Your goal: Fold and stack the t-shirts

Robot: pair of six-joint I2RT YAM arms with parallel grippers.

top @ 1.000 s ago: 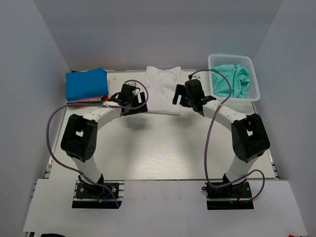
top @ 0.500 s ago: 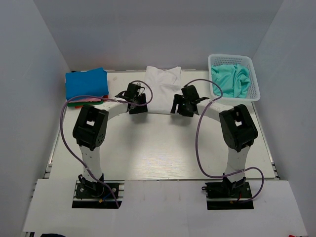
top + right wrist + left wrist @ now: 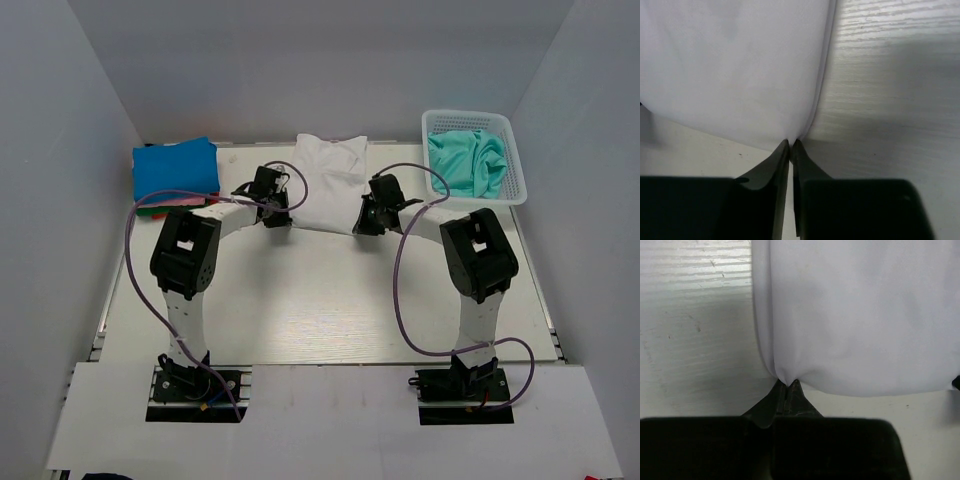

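A white t-shirt (image 3: 328, 180) lies flat at the back middle of the table, folded into a compact rectangle. My left gripper (image 3: 281, 214) is shut on its near left corner; in the left wrist view the cloth (image 3: 850, 315) is pinched at the gripper's (image 3: 788, 383) closed tips. My right gripper (image 3: 366, 222) is shut on the near right corner, with the white cloth (image 3: 735, 70) bunching into its (image 3: 790, 142) tips. A stack of folded t-shirts, blue (image 3: 176, 168) on top with pink and red edges below, sits at the back left. A teal t-shirt (image 3: 468, 160) lies crumpled in the basket.
The white lattice basket (image 3: 515, 160) stands at the back right corner. Purple cables loop over both arms. Grey walls close in the table on three sides.
Both grippers came down from above the shirt to its near corners and went from open to shut on the cloth. The shirt has stayed in place.
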